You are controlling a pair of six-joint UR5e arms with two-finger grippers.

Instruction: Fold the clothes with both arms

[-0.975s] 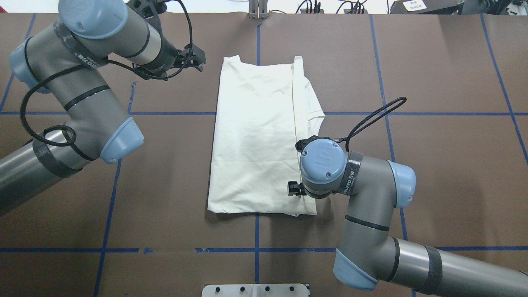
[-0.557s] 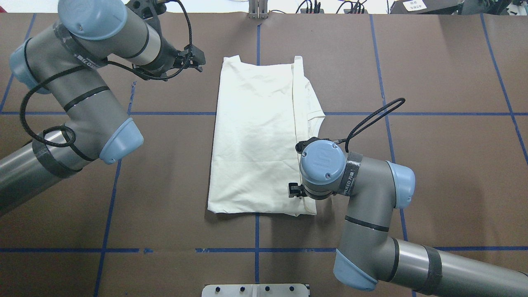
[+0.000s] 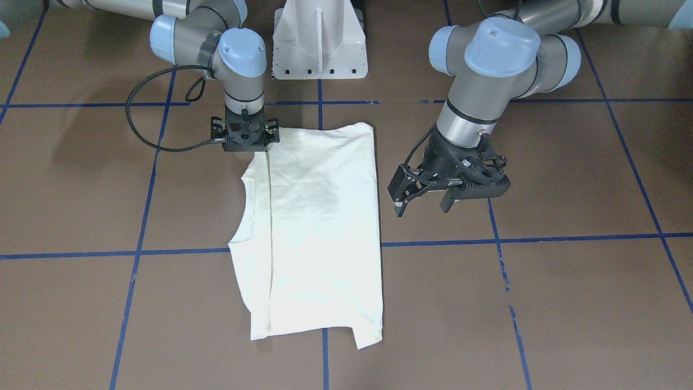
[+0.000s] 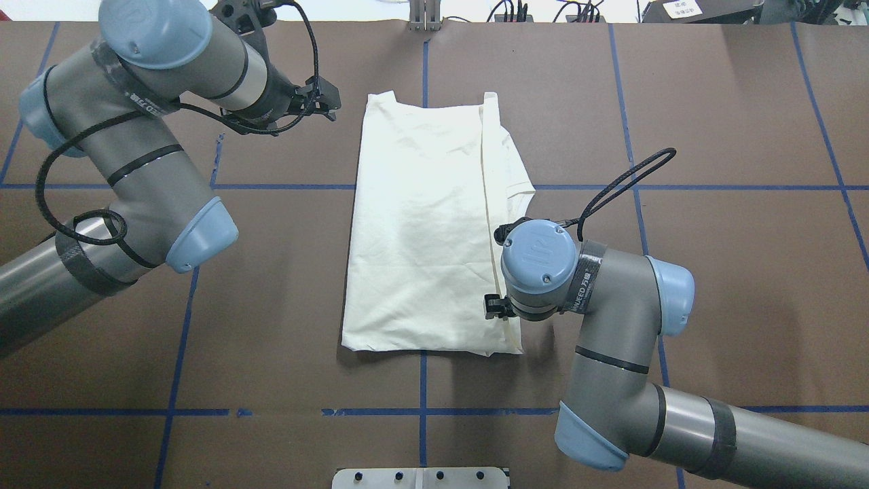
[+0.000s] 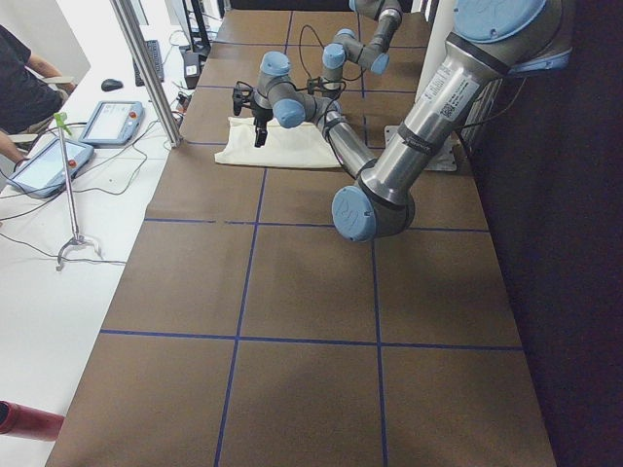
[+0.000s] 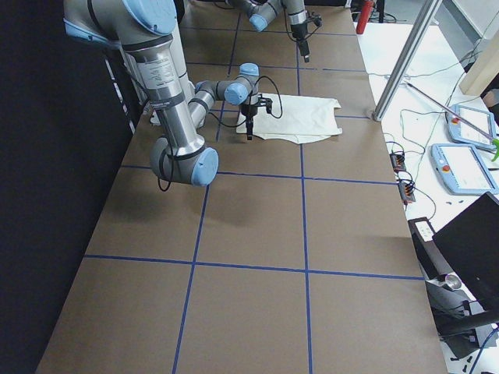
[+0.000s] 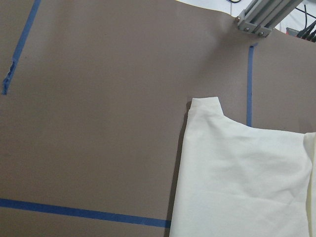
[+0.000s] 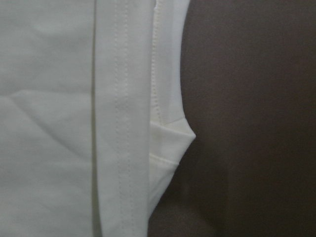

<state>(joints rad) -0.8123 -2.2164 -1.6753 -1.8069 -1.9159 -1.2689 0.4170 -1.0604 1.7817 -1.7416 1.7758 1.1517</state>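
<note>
The cream-white shirt (image 4: 421, 224) lies flat in the table's middle, plain side up, folded into a long strip with a narrow flap along its right edge (image 3: 319, 227). My right gripper (image 4: 492, 307) points straight down, low over the shirt's near right corner (image 3: 246, 142); its jaws look spread and the cloth lies flat under it. The right wrist view shows the shirt's stitched edge close up, with bare table beside it. My left gripper (image 4: 326, 102) is open and empty, hovering left of the shirt's far left corner (image 3: 422, 207). That corner shows in the left wrist view (image 7: 205, 106).
The brown table carries a blue tape grid (image 4: 271, 186). The white pedestal base (image 3: 319, 43) stands at the robot's side. An aluminium post (image 4: 426, 17) rises at the far edge. Tablets (image 5: 112, 122) and cables lie beyond the far edge.
My right wrist has shifted slightly to the right over the shirt's near right corner. The shirt has not moved. The left arm has barely moved.
</note>
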